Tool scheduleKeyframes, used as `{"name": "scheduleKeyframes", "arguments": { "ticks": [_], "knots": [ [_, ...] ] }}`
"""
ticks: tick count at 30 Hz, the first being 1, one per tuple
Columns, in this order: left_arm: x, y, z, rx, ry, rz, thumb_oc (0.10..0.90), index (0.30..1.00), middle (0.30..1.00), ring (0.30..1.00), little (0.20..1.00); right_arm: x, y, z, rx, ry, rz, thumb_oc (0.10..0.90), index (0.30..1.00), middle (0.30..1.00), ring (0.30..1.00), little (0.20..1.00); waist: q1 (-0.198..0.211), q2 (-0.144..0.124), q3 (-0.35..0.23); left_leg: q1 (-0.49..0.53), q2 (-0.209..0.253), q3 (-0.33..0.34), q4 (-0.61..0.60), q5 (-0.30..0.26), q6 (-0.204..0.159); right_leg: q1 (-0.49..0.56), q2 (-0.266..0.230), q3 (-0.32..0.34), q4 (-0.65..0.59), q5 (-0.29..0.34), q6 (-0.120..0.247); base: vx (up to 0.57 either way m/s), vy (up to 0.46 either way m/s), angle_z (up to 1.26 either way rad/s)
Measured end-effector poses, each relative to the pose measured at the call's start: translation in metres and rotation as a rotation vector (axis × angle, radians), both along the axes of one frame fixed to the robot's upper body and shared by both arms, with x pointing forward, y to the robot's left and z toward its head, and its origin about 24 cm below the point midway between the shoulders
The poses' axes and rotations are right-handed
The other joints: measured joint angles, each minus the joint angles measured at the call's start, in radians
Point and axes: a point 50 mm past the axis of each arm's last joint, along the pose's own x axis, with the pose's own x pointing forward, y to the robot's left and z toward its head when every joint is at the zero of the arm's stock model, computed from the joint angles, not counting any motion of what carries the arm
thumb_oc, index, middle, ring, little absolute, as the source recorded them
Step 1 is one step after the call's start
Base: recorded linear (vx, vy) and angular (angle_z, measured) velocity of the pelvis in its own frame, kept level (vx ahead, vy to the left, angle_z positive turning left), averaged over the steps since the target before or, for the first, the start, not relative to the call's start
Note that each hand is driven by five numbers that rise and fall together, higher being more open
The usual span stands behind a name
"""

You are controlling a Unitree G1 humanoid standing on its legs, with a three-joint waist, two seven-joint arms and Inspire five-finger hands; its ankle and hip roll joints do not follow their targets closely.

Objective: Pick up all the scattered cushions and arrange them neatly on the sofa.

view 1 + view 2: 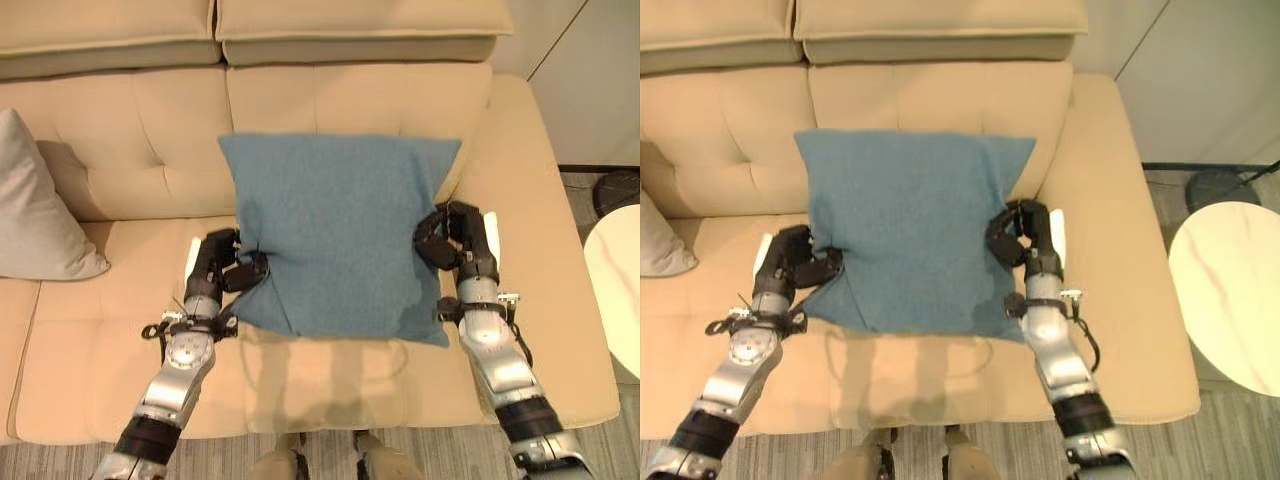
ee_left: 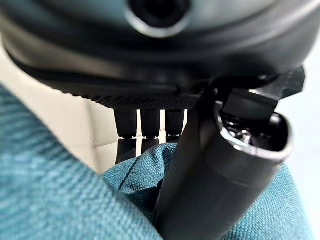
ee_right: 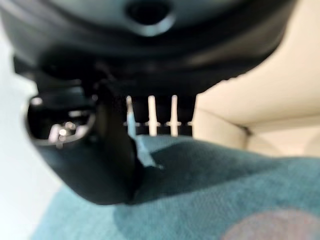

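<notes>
Gripping the blue cushion at opposite edges, left hand and right hand seemingly pinching cloth

I see the blue cushion covering the middle of the sofa seat, with my left hand and right hand clamped on its side edges. Seat left of the cushion lies bare up to a grey cushion. A round white table stands right of the sofa.
</notes>
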Motion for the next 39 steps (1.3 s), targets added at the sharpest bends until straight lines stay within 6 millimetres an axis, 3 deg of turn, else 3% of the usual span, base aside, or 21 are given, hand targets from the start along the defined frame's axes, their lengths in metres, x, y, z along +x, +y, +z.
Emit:
{"name": "scheduleKeyframes", "arguments": {
  "ticks": [6,8,9,10,11,12,16,18,21,22,23,24,25,26,27,28,29,31,32,36,39],
  "knots": [
    [0.021,-0.008,0.029,0.128,-0.156,0.115,0.400,0.300,0.300,0.300,0.300,0.011,0.010,0.035,-0.111,-0.185,-0.092,0.400,0.300,0.300,0.300,0.300,0.000,-0.003,0.002,-0.049,0.007,-0.007,0.000,0.001,0.002,-0.048,0.007,-0.008,0.004,0.000,0.000,-0.05,-0.041,0.02],
    [0.025,-0.010,0.030,0.158,-0.169,0.143,0.400,0.300,0.300,0.300,0.300,0.013,0.014,0.040,-0.159,-0.218,-0.110,0.400,0.300,0.300,0.300,0.300,0.005,-0.001,0.006,-0.054,0.021,-0.011,0.000,0.019,0.027,-0.109,0.022,-0.005,0.110,-0.027,0.024,-0.05,-0.046,-0.15],
    [0.026,-0.010,0.031,0.159,-0.178,0.160,0.400,0.300,0.300,0.300,0.300,0.016,0.017,0.043,-0.184,-0.235,-0.115,0.400,0.300,0.300,0.300,0.300,0.003,0.005,0.015,-0.058,0.032,-0.014,0.001,0.032,0.046,-0.177,0.031,-0.005,0.214,-0.084,0.046,-0.05,-0.053,0.00],
    [0.035,-0.017,0.036,0.182,-0.192,0.167,0.400,0.300,0.300,0.300,0.300,0.019,0.013,0.051,-0.233,-0.266,-0.140,0.400,0.300,0.300,0.300,0.300,-0.005,0.006,0.021,-0.068,0.023,-0.016,0.001,0.035,0.050,-0.209,0.031,0.023,0.128,-0.092,0.043,-0.06,-0.056,0.26],
    [0.040,-0.020,0.041,0.193,-0.203,0.164,0.400,0.300,0.300,0.300,0.300,0.021,0.011,0.056,-0.246,-0.284,-0.156,0.400,0.300,0.300,0.300,0.300,-0.011,-0.008,0.018,-0.080,0.000,-0.016,0.001,0.034,0.049,-0.196,0.008,0.032,0.055,-0.015,0.039,-0.07,-0.079,0.41],
    [0.046,-0.023,0.054,0.192,-0.242,0.171,0.400,0.300,0.300,0.300,0.300,0.027,0.011,0.073,-0.254,-0.331,-0.180,0.400,0.300,0.300,0.300,0.300,-0.012,-0.014,0.021,-0.111,-0.006,-0.008,0.001,0.033,0.037,-0.198,0.001,0.033,-0.002,0.090,-0.016,-0.05,-0.060,0.20],
    [0.066,-0.028,0.077,0.201,-0.277,0.215,0.400,0.300,0.300,0.300,0.300,0.042,0.016,0.097,-0.300,-0.375,-0.220,0.400,0.300,0.300,0.300,0.300,-0.017,-0.037,0.054,-0.207,-0.003,-0.008,0.098,0.025,-0.013,-0.229,-0.006,0.017,-0.001,0.110,-0.034,-0.04,-0.058,0.16],
    [0.071,-0.030,0.087,0.213,-0.301,0.234,0.400,0.300,0.300,0.300,0.300,0.045,0.018,0.111,-0.326,-0.414,-0.231,0.400,0.300,0.300,0.300,0.300,-0.012,-0.037,0.064,-0.211,0.013,0.008,0.037,0.082,-0.047,-0.247,0.011,0.018,-0.001,0.110,-0.035,-0.03,-0.045,-0.10],
    [0.074,-0.034,0.104,0.225,-0.348,0.225,0.400,0.300,0.300,0.300,0.300,0.045,0.014,0.127,-0.332,-0.463,-0.269,0.400,0.300,0.300,0.300,0.300,-0.010,-0.032,0.088,-0.210,0.026,-0.003,0.002,0.082,-0.046,-0.262,0.025,0.014,-0.001,0.110,-0.035,-0.03,-0.038,-0.05],
    [0.074,-0.037,0.106,0.235,-0.353,0.215,0.562,0.542,0.542,0.542,0.542,0.046,0.011,0.127,-0.339,-0.459,-0.280,0.800,0.900,0.900,0.900,0.900,-0.009,-0.031,0.094,-0.210,0.025,-0.012,0.001,0.082,-0.046,-0.262,0.024,0.009,-0.001,0.110,-0.035,-0.03,-0.056,0.07],
    [0.078,-0.038,0.103,0.258,-0.337,0.212,0.624,0.636,0.636,0.636,0.636,0.052,0.009,0.122,-0.347,-0.422,-0.289,0.800,0.900,0.900,0.900,0.900,-0.008,-0.030,0.097,-0.205,0.027,-0.016,0.001,0.083,-0.045,-0.264,0.026,0.004,0.012,0.109,-0.034,-0.02,-0.048,0.03],
    [0.079,-0.038,0.103,0.264,-0.325,0.210,0.753,0.829,0.829,0.829,0.829,0.055,0.007,0.120,-0.344,-0.389,-0.288,0.800,0.900,0.900,0.900,0.900,-0.002,-0.028,0.101,-0.200,0.029,-0.016,0.001,0.087,-0.040,-0.269,0.027,0.004,0.032,0.101,-0.024,0.00,-0.023,-0.03],
    [0.081,-0.039,0.102,0.274,-0.317,0.207,0.800,0.900,0.900,0.900,0.900,0.058,0.004,0.116,-0.334,-0.357,-0.286,0.800,0.900,0.900,0.900,0.900,0.004,-0.026,0.102,-0.199,0.029,-0.017,0.001,0.096,-0.028,-0.284,0.028,0.004,0.065,0.086,-0.017,-0.02,-0.041,-0.04],
    [0.084,-0.039,0.100,0.286,-0.295,0.215,0.800,0.900,0.900,0.900,0.900,0.064,0.002,0.110,-0.321,-0.301,-0.284,0.800,0.900,0.900,0.900,0.900,0.005,-0.014,0.112,-0.194,0.031,-0.025,0.001,0.109,-0.010,-0.323,0.030,0.004,0.155,0.036,0.003,-0.02,-0.042,-0.04],
    [0.085,-0.038,0.102,0.281,-0.293,0.217,0.800,0.900,0.900,0.900,0.900,0.067,0.001,0.108,-0.302,-0.273,-0.277,0.800,0.900,0.900,0.900,0.900,0.006,-0.003,0.117,-0.194,0.033,-0.037,0.001,0.107,-0.007,-0.330,0.032,0.009,0.151,-0.024,0.028,-0.02,-0.042,0.04],
    [0.087,-0.038,0.104,0.281,-0.293,0.219,0.800,0.900,0.900,0.900,0.900,0.068,-0.001,0.107,-0.291,-0.253,-0.273,0.800,0.900,0.900,0.900,0.900,0.002,-0.001,0.118,-0.201,0.023,-0.040,0.001,0.107,-0.008,-0.277,0.023,0.017,0.053,0.032,0.029,-0.01,-0.022,0.07],
    [0.090,-0.036,0.112,0.278,-0.296,0.224,0.800,0.900,0.900,0.900,0.900,0.072,-0.003,0.107,-0.277,-0.220,-0.274,0.800,0.900,0.900,0.900,0.900,0.007,0.000,0.132,-0.221,0.016,-0.024,0.022,0.104,-0.012,-0.257,0.016,0.016,-0.004,0.110,-0.035,-0.01,-0.024,0.19],
    [0.091,-0.032,0.117,0.272,-0.298,0.231,0.800,0.900,0.900,0.900,0.900,0.073,-0.001,0.099,-0.239,-0.177,-0.242,0.800,0.900,0.900,0.900,0.900,-0.004,-0.024,0.157,-0.268,-0.001,-0.006,0.046,0.086,-0.025,-0.260,-0.004,0.013,-0.003,0.120,-0.043,-0.01,-0.023,0.11],
    [0.092,-0.030,0.113,0.277,-0.283,0.238,0.800,0.900,0.900,0.900,0.900,0.073,0.001,0.093,-0.233,-0.156,-0.229,0.800,0.900,0.900,0.900,0.900,-0.002,-0.022,0.157,-0.228,0.011,-0.006,0.020,0.132,-0.043,-0.261,0.008,0.014,-0.004,0.120,-0.043,0.00,-0.014,-0.08],
    [0.093,-0.029,0.114,0.291,-0.270,0.222,0.800,0.900,0.900,0.900,0.900,0.073,0.002,0.089,-0.200,-0.132,-0.193,0.800,0.900,0.900,0.900,0.900,-0.022,-0.021,0.161,-0.219,0.022,-0.015,-0.001,0.133,-0.047,-0.256,0.024,-0.011,-0.004,0.121,-0.042,0.01,-0.009,0.10],
    [0.088,-0.026,0.109,0.297,-0.268,0.201,0.800,0.900,0.900,0.900,0.900,0.068,-0.001,0.078,-0.172,-0.112,-0.174,0.800,0.900,0.900,0.900,0.900,-0.010,-0.021,0.161,-0.208,0.020,-0.014,-0.002,0.132,-0.047,-0.243,0.024,-0.011,-0.004,0.121,-0.042,0.02,-0.001,0.05]
  ]
}}
